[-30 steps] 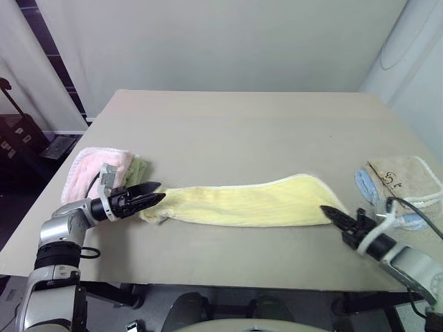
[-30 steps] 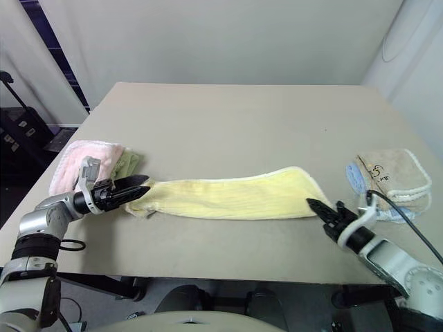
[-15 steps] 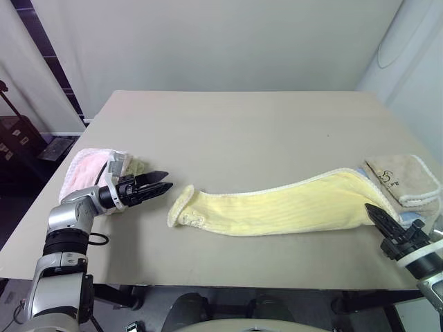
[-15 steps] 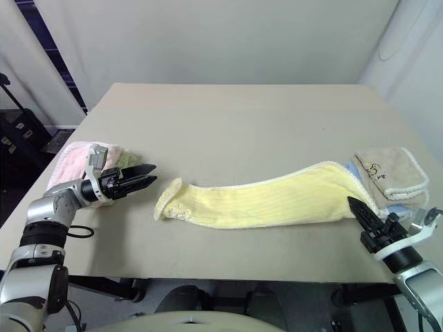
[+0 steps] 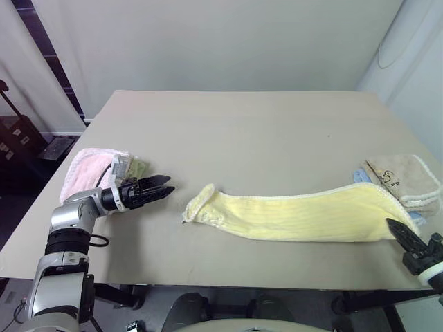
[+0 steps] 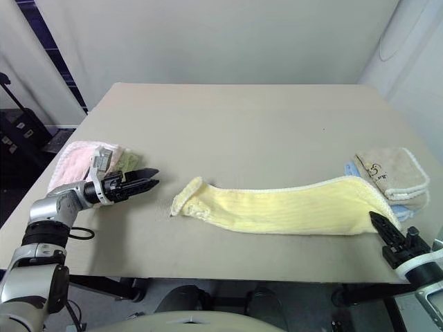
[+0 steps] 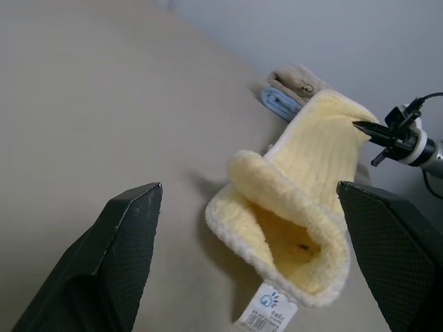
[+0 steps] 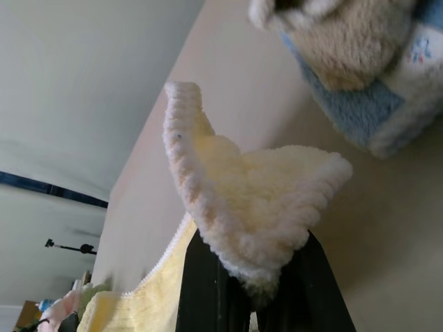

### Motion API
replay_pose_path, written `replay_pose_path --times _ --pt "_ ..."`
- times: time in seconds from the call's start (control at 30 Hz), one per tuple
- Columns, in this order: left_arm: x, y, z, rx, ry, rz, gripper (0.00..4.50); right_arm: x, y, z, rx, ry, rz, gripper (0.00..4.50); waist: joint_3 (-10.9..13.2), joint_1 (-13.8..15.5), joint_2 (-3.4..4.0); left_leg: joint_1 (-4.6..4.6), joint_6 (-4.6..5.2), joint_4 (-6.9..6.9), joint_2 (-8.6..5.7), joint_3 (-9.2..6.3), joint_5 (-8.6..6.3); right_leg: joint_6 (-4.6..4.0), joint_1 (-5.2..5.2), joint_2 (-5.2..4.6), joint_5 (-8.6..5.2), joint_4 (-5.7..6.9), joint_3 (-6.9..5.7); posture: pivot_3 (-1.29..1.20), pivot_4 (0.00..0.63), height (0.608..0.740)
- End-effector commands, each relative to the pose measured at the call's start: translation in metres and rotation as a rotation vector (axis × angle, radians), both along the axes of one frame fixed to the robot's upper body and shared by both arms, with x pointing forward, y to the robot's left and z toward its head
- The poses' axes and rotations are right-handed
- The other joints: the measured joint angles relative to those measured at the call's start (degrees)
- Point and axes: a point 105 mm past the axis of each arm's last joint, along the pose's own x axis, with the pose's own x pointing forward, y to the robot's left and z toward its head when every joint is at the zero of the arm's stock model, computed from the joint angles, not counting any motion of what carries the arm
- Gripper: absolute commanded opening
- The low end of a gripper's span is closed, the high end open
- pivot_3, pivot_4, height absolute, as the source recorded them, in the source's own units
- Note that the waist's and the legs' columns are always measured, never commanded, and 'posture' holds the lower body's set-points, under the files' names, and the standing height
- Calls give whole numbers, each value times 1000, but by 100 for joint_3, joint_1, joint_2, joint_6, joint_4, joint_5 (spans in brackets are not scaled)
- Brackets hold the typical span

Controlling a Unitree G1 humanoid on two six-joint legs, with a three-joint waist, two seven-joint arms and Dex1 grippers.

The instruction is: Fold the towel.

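The right gripper [image 6: 383, 231], at the desk's [image 5: 242, 131] near right corner, pinches the towel's [image 5: 297, 218] end, presumably to stretch it flat along the near edge. The left gripper [image 5: 160, 187] gapes empty beside the towel's bunched left end.

Silver-grey jointed left arm [image 5: 66, 235], black cable looped at its wrist. Left tool [image 5: 165, 185]: two tapered black fingers, textured inner pads. Right tool [image 6: 385, 231] black too, apparently white-collared behind.
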Motion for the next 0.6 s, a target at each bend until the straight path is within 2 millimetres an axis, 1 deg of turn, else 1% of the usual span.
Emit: replay_pose_path --times 0.03,0.13,0.2,0.27,0.33,0.43,0.47,0.53,0.6 --pt "-4 -9 23 -15 -39 -83 4264 11 8 14 -40 -57 43 29 0 -11 1 0 0 0 0 0 0 0 -1 0 0 0 1 0 0 740" --pt "-6 -22 30 -23 -61 -119 4264 21 20 14 -39 -67 80 29 0 -8 4 0 0 0 0 0 0 -4 -2 -1 -2 -1 5 0 0 740" --pt "-9 -29 27 11 -61 -146 4264 25 26 13 -47 -68 97 29 0 -4 6 0 0 0 0 0 0 -4 -2 -1 -2 0 6 0 0 740" --pt "-10 -36 23 62 -104 -177 4264 29 30 13 -42 -76 112 29 -1 7 6 0 0 -1 0 0 0 -3 -2 -1 -1 0 6 0 0 740" --pt "-10 -44 27 63 -142 -196 4264 32 34 11 -49 -71 126 29 0 11 6 -2 0 -1 0 0 0 -2 -3 0 -1 -1 6 0 0 740" --pt "-15 -60 39 43 -174 -259 4264 36 38 7 -53 -61 140 29 1 6 3 -5 1 -1 -1 1 0 -2 -4 0 -1 -1 5 0 0 740" --pt "-18 -67 40 52 -168 -286 4264 37 40 7 -54 -61 145 29 1 4 3 -5 1 -1 -1 1 0 -2 -4 0 -1 -1 6 0 0 740" --pt "-36 -84 45 55 -140 -397 4264 40 47 5 -50 -59 163 29 1 0 5 -5 1 -1 -1 1 0 -2 -4 2 -1 0 6 0 0 740" --pt "-47 -95 47 54 -101 -453 4264 42 52 3 -50 -54 173 29 1 -10 6 -5 1 -1 0 1 1 -2 -4 2 -1 0 6 0 0 740"
